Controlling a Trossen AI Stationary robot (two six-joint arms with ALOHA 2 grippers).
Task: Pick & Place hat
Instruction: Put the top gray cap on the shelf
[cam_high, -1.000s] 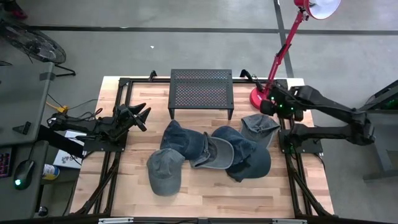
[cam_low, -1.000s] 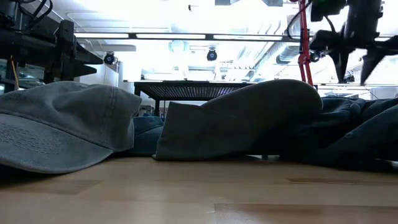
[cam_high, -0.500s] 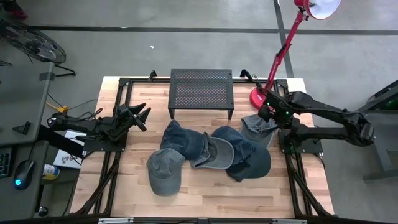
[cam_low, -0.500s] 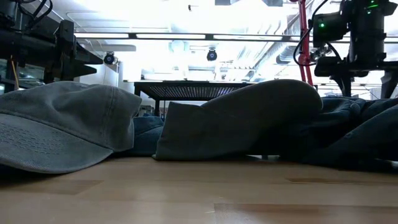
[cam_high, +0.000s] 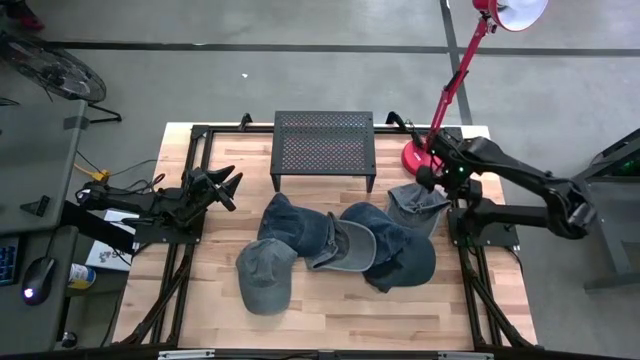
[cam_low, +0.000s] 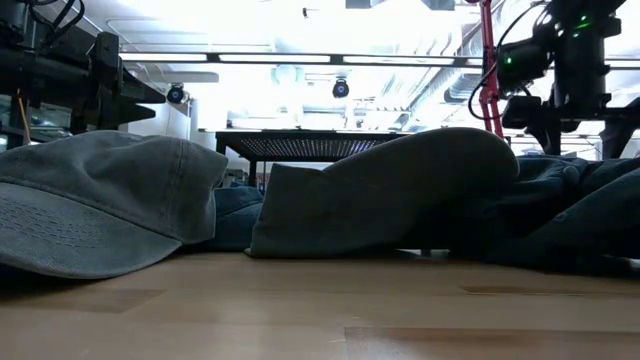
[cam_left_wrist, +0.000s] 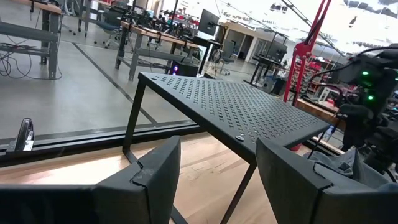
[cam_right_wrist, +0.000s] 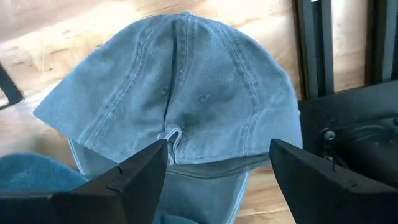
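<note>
Several caps lie in a heap mid-table: a grey-green one (cam_high: 265, 275) nearest, dark denim ones (cam_high: 345, 245) in the middle, and a light blue-grey cap (cam_high: 415, 207) at the heap's far right, crown up on the wood. My right gripper (cam_high: 426, 180) hangs open just over that cap's far edge. In the right wrist view the cap's crown (cam_right_wrist: 186, 93) fills the picture, with the open fingers (cam_right_wrist: 217, 180) standing apart above it. My left gripper (cam_high: 226, 186) waits open at the table's left, clear of the heap.
A black perforated stand (cam_high: 323, 145) sits at the far middle of the table and also fills the left wrist view (cam_left_wrist: 236, 109). A red lamp's base (cam_high: 413, 158) stands just beyond the right gripper. Bare wood (cam_high: 340, 310) lies along the near edge.
My right gripper has come down almost straight to just above the light blue-grey cap, opening wider. The caps have not moved.
</note>
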